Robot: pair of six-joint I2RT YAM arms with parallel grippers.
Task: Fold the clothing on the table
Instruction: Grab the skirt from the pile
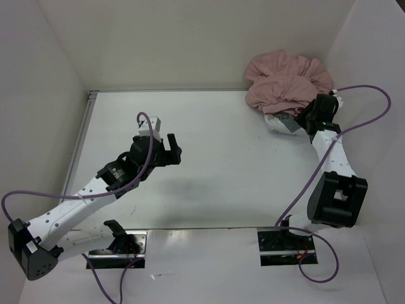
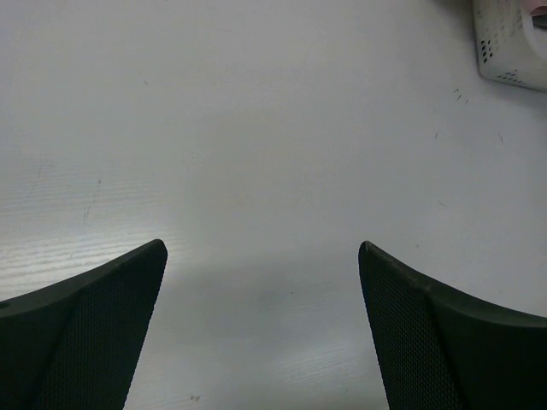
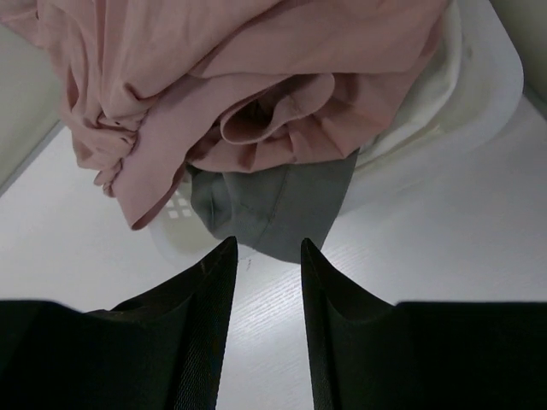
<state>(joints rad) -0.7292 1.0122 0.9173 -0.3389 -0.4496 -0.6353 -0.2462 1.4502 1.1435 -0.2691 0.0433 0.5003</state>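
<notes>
— Left claw (image 2: 261,248): how does it stand?
— Spread wide, its two dark jaws far apart, with nothing between them but bare white tabletop (image 2: 256,128). Seen from above, it hangs over the left half of the tabletop, well apart from the cloth.
— And the right claw (image 3: 267,243)?
— Partly spread. A narrow gap shows between its jaws and nothing is caught in it, so it pinches nothing. It is held well up, just in front of a white perforated basket (image 3: 491,77). Its tips point at a grey garment (image 3: 273,209) that hangs over the basket's near rim towards the tabletop.
— Does it touch the grey piece?
— I cannot tell. The tips are very near its lower edge; more than that the views do not give.
— Where is the clothing (image 1: 288,79)?
— Heaped in a crumpled mound on top of the basket, in the far right corner of the tabletop. It is dusty pink and bunched, not flat. In the right wrist view it lies above the grey garment. A gathered fold curls in the middle, and one lobe droops over the basket's left side.
— Anything else in the basket?
— A white garment (image 3: 423,120) shows under the pink at the right, inside the rim.
— What of the left wrist view?
— Only a corner of the basket at the top right edge; the rest is tabletop.
</notes>
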